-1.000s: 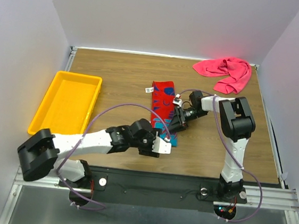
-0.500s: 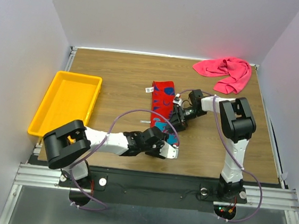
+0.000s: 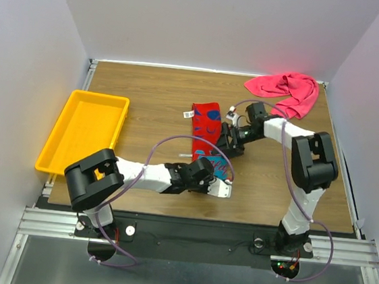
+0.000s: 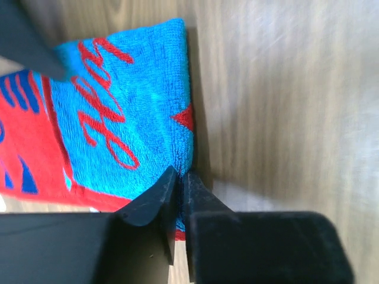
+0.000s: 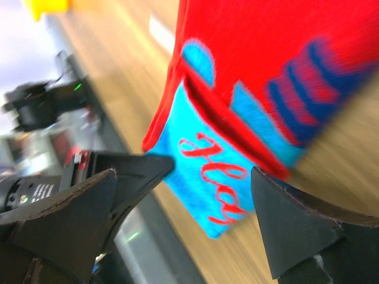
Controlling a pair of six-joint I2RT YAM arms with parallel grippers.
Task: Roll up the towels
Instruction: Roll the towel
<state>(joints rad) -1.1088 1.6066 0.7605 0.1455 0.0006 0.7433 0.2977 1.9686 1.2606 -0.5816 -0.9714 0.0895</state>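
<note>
Overhead view: patterned towel (image 3: pixel 206 123) lies flat as a long strip near the middle of the counter (image 3: pixel 154 91), its red end far and its teal end near. Pink towel (image 3: pixel 286 91) lies crumpled at the far right corner, close beside the right arm. Yellow tray (image 3: pixel 85 131) sits at the left edge. Left claw (image 3: pixel 219 182) reaches across to the near teal end of the patterned towel; right claw (image 3: pixel 226 144) sits over the right edge of the same strip, just beyond the left claw. Left wrist view: left claw (image 4: pixel 180 180) has its fingers drawn almost together, with the near edge of the teal corner of the patterned towel (image 4: pixel 124 118) pinched between the tips; bare counter (image 4: pixel 284 106) shows to the right of the cloth. Right wrist view: right claw (image 5: pixel 210 171) stands spread wide, with nothing gripped. The teal end of the patterned towel (image 5: pixel 254 77), with its red lettering, lies beyond the gap between the fingers (image 5: pixel 89 207), and a fold in the cloth crosses it. This view is blurred.
</note>
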